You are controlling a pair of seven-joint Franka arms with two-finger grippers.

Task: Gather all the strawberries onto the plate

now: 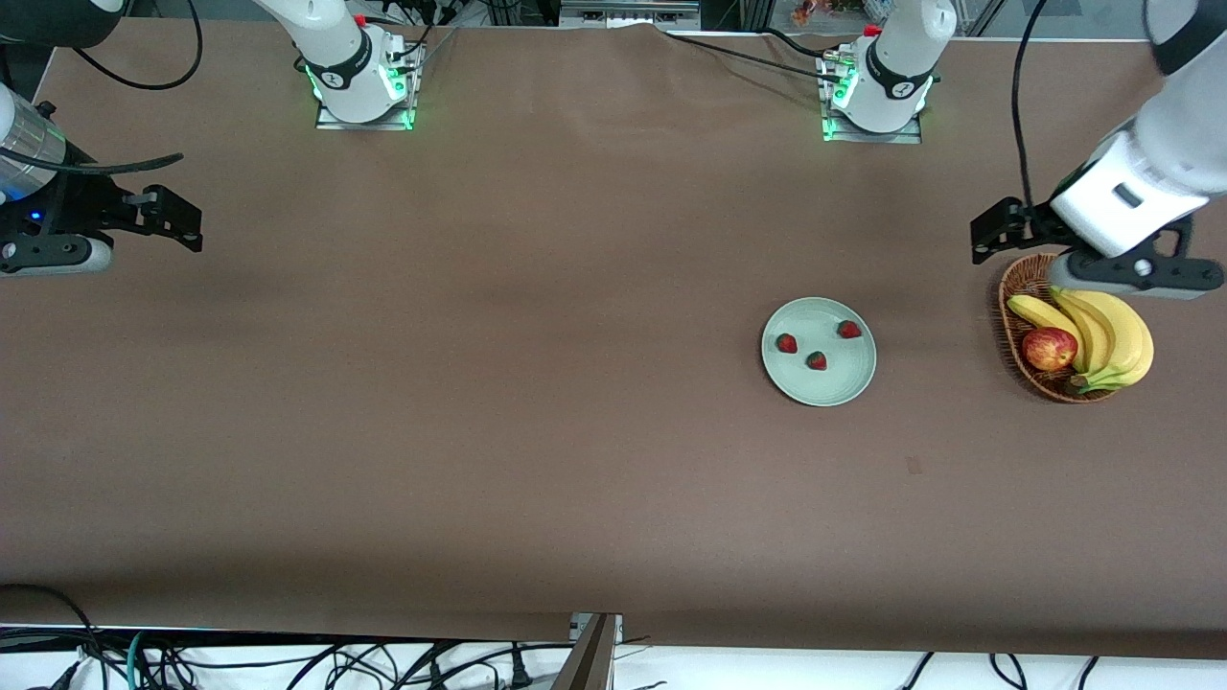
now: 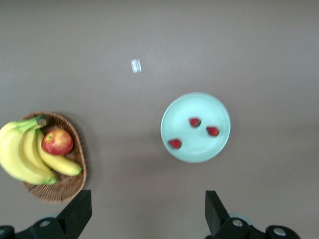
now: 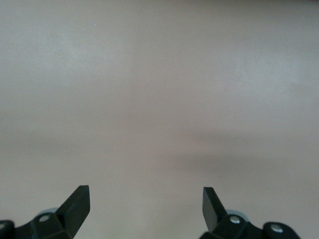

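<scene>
The pale green plate (image 1: 836, 385) lies on the brown table toward the left arm's end, with three small red strawberries (image 1: 787, 343) (image 1: 816, 360) (image 1: 849, 330) on it. In the left wrist view the same plate (image 2: 199, 103) holds the berries (image 2: 195, 122) (image 2: 213, 131) (image 2: 175, 144). My left gripper (image 1: 989, 235) (image 2: 148, 209) hangs open and empty over the table next to the wicker basket, well apart from the plate. My right gripper (image 1: 182, 218) (image 3: 146, 204) is open and empty over bare table at the right arm's end.
A brown wicker basket (image 1: 1018, 287) (image 2: 75, 134) at the left arm's end holds a bunch of bananas (image 1: 1112, 331) (image 2: 20, 154) and a red apple (image 1: 1049, 349) (image 2: 57, 142). A small pale mark (image 2: 136, 65) lies on the cloth.
</scene>
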